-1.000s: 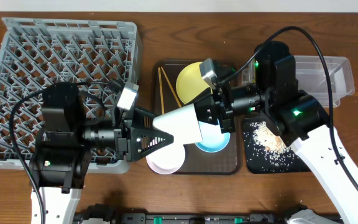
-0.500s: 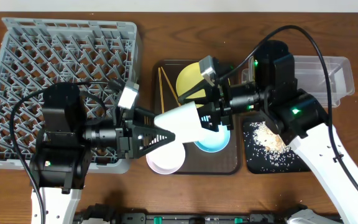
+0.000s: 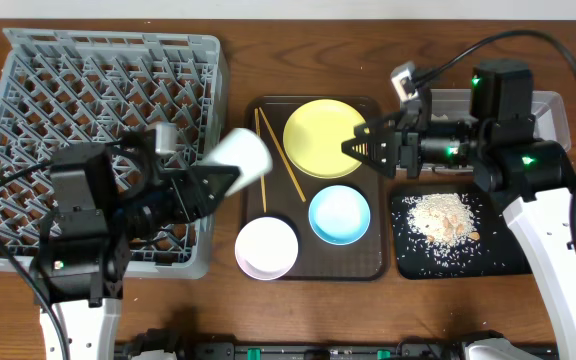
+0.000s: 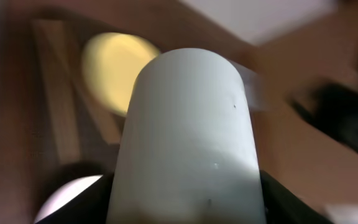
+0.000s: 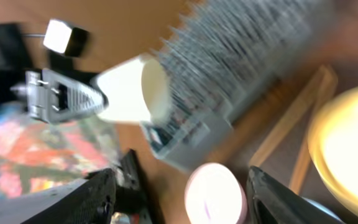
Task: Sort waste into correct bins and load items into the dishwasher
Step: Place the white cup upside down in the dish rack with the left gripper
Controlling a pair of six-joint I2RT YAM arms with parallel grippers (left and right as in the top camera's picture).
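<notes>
I note a white cup (image 3: 240, 155) in the left gripper (image 3: 218, 172). The jaws are closed on the cup's lower body, and the left wrist view shows the cup (image 4: 188, 137) filling the space between the dark fingers (image 4: 79, 208). The cup is held clear of every surface and tilted, with its open mouth pointing toward the right arm. It sits over the right-hand edge of the grey dish rack (image 3: 108, 40) and the strip of table beside it. I see nothing standing among the pegs.

The dark brown serving tray (image 3: 313, 268) lies just right of the cup. It carries the yellow plate (image 3: 323, 138), the light blue bowl (image 3: 339, 214), the white bowl (image 3: 266, 248) and the wooden chopsticks (image 3: 283, 157), which lie splayed along the plate's left side.

The right gripper (image 3: 353, 147) hovers above the plate's right rim. Its fingers (image 5: 98, 199) are spread wide in the right wrist view, with nothing between them.

Further right, beige food scraps (image 3: 438, 215) lie piled in the black tray (image 3: 418, 255). The clear tub (image 3: 543, 115) sits behind that tray, partly hidden by the right arm, and I cannot tell what it contains.
</notes>
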